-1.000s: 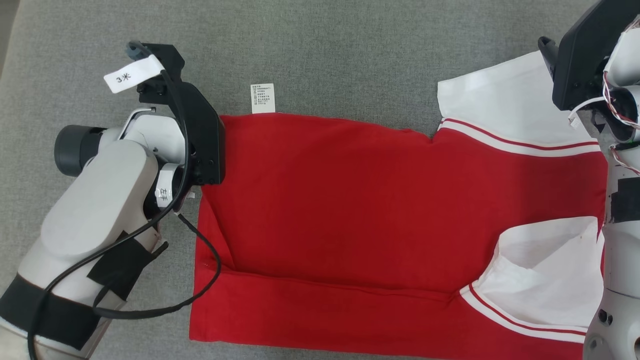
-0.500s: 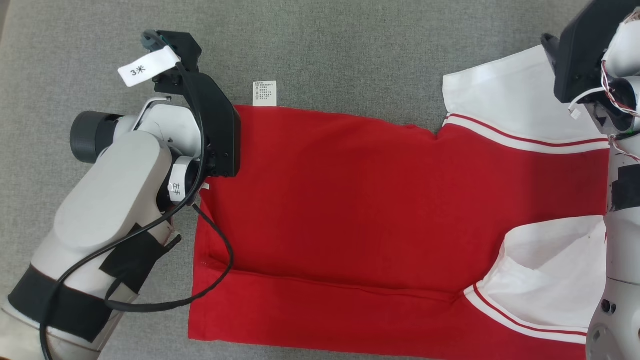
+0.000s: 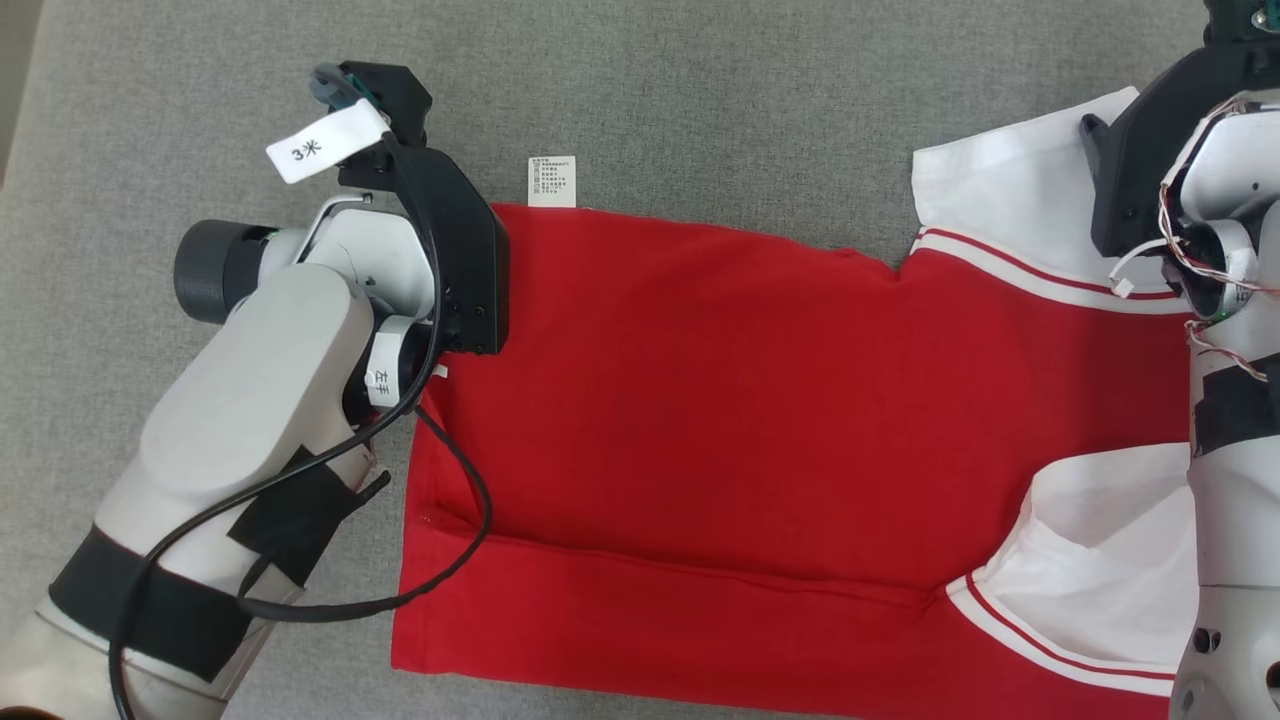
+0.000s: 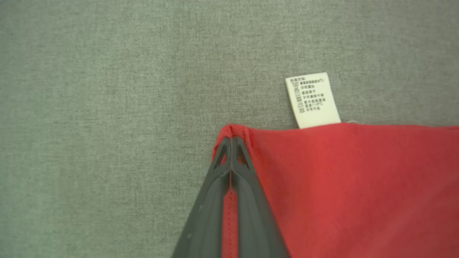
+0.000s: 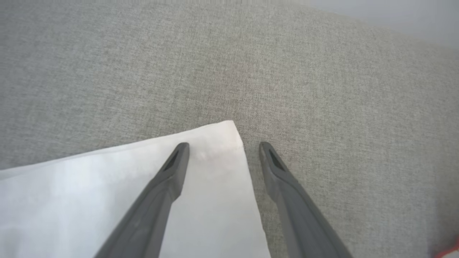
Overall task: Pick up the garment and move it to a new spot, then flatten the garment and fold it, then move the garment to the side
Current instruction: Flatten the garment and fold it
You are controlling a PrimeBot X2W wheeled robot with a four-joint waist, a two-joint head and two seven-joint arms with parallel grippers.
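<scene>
The garment (image 3: pixel 750 420) is a red shirt with white sleeves and red-striped cuffs, spread flat on grey fabric in the head view. Its care label (image 3: pixel 552 181) sticks out past the far hem. In the left wrist view my left gripper (image 4: pixel 231 141) is shut on the garment's (image 4: pixel 358 186) red far corner, with cloth pinched between the fingers. In the right wrist view my right gripper (image 5: pixel 224 148) is open, its two fingers straddling the edge of the white sleeve (image 5: pixel 200 200) near its corner. The same sleeve (image 3: pixel 1010 210) lies at the far right in the head view.
The grey fabric surface (image 3: pixel 700 90) stretches all around the garment. My left forearm with its black cable (image 3: pixel 440 560) lies over the shirt's left edge. My right arm (image 3: pixel 1230 400) stands over the right side of the shirt.
My left gripper has shut on the garment's far left corner and moved a little right. The head view has shifted slightly. My right gripper stays open over the sleeve.
</scene>
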